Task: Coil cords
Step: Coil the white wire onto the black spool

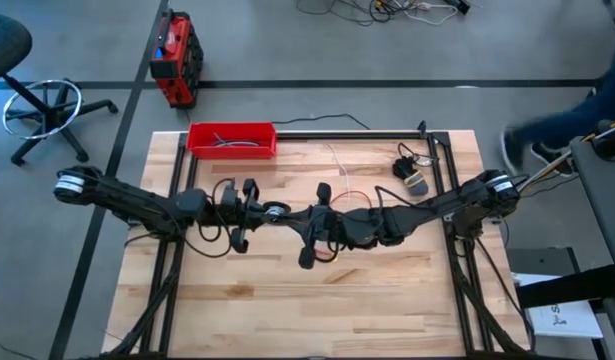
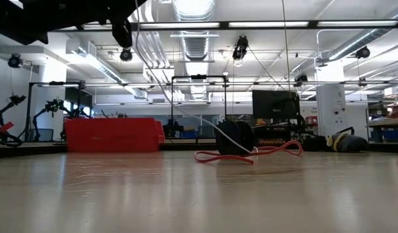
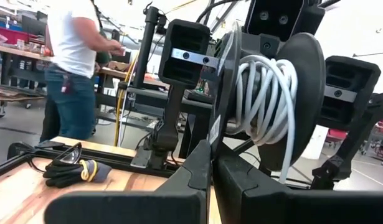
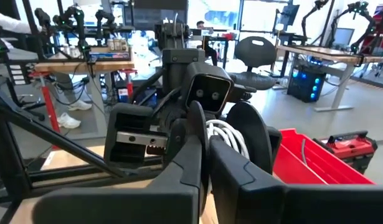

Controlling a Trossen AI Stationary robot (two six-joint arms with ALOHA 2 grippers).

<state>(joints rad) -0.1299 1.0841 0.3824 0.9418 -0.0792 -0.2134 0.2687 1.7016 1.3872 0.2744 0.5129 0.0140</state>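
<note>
Above the middle of the pale plank table (image 1: 287, 300), well in front of the red tray (image 1: 232, 139), the left gripper (image 1: 277, 212) and right gripper (image 1: 317, 222) meet at a black round-flanged spool (image 3: 266, 102) wound with thick loops of smooth white cord (image 3: 263, 96), its axle running across the line between the arms. Both pincers are clenched on the spool's flanges, one from each side. The thin red cord (image 2: 247, 154) lies in floppy loops on the wood beneath them, and the tray holds short grey cables (image 1: 232, 144).
</note>
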